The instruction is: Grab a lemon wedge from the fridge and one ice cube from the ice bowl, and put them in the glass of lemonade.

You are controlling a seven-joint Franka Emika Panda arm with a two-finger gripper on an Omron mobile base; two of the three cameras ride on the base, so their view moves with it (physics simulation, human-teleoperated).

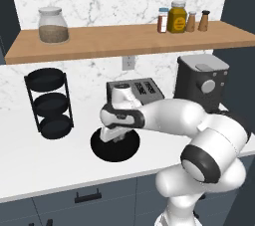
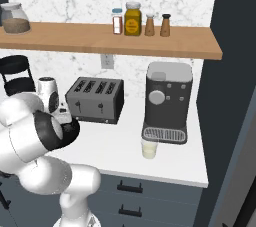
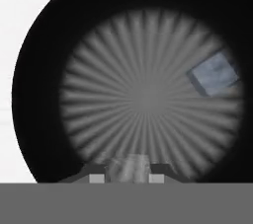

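Observation:
The black ice bowl sits on the white counter in front of the toaster. My gripper reaches down into it. In the hand view the bowl's black wall rings a ribbed grey floor. My gripper is shut on a pale ice cube held between its tips. Another ice cube lies loose on the bowl floor to the right. The glass of lemonade stands in front of the coffee machine, well right of the bowl. The lemon wedge is out of view and the fridge shows only in part at the far right.
A grey toaster stands just behind the bowl, with a dark coffee machine to its right. A black three-tier rack stands to the left. A wooden shelf with jars hangs overhead. The counter's front edge runs close below the bowl.

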